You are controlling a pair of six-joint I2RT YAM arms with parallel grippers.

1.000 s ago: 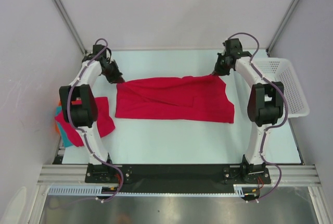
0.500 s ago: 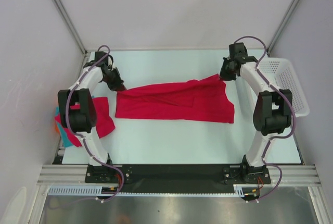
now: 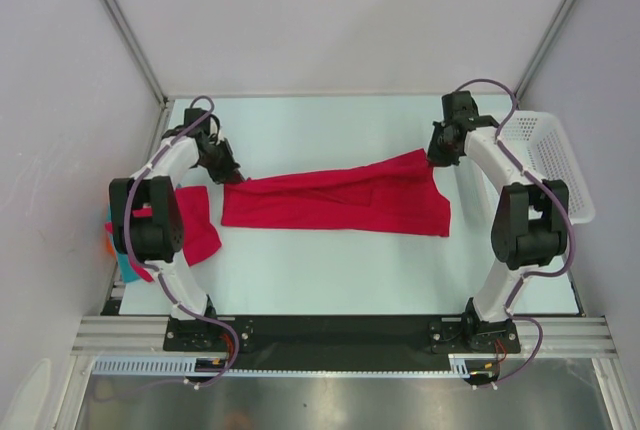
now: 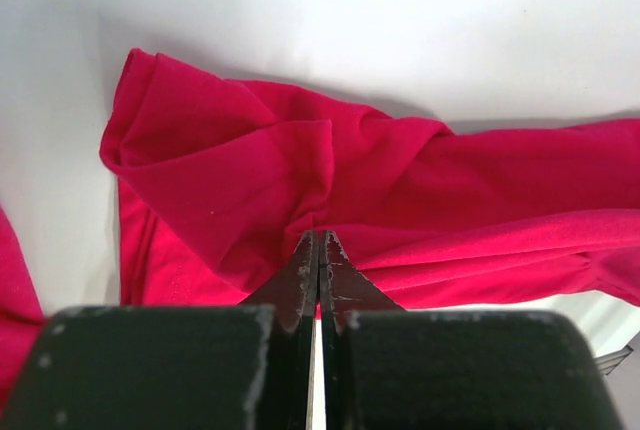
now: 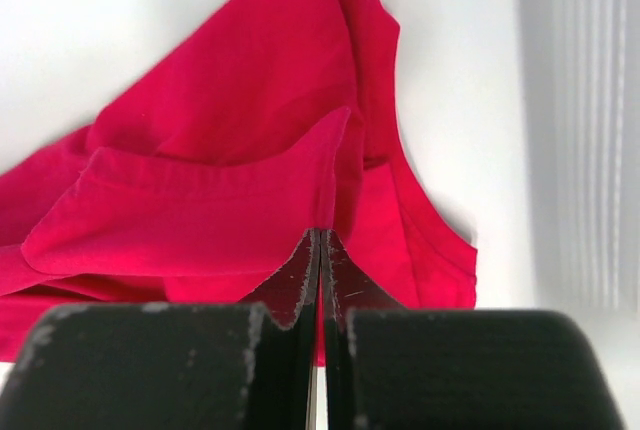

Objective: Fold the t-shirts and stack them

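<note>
A plain crimson t-shirt (image 3: 335,200) lies across the middle of the pale tabletop (image 3: 330,270). It is drawn out into a long, creased band, with its near hem flat on the surface. The left tool (image 4: 319,242) is clenched on a bunched fold at the far left corner of the cloth. The right tool (image 5: 320,238) is clenched on a hemmed edge at the far right corner. A second red shirt (image 3: 198,228) sits at the tabletop's left edge, over a teal garment (image 3: 127,266) and an orange garment (image 3: 105,245). A white mesh basket (image 3: 560,165) stands at the right.
</note>
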